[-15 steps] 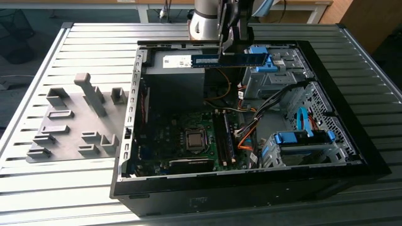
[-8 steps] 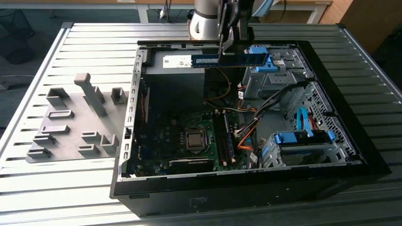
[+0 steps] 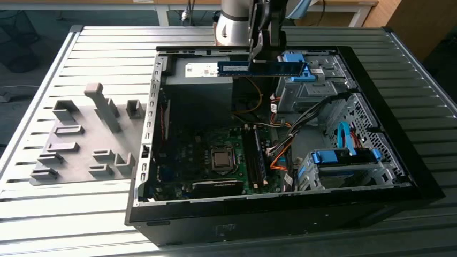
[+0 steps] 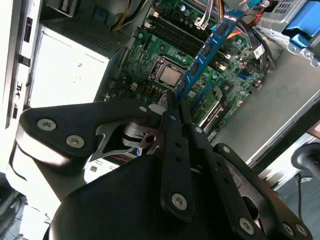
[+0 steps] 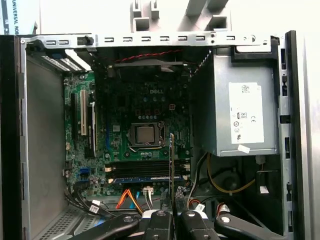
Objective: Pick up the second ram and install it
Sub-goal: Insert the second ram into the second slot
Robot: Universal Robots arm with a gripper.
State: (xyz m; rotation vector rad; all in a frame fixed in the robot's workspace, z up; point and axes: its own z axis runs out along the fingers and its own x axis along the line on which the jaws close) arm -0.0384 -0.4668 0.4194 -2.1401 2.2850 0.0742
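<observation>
Holding: gripper (image 3: 258,61) closed on the second ram (image 3: 234,68), fingers pinching its flat faces near mid-length.
Ram position: in the air above the open case (image 3: 146,134), over the power supply (image 3: 196,88) end, well clear of the motherboard (image 5: 145,105).
Why held so: stick kept on edge, probably so that its lower edge faces the board.
Alignment: ram lies crosswise to the memory slots (image 5: 145,172) in the first wrist view.
Arm pose: wrist pointing straight down into the case, forearm rising behind its far wall.
</observation>
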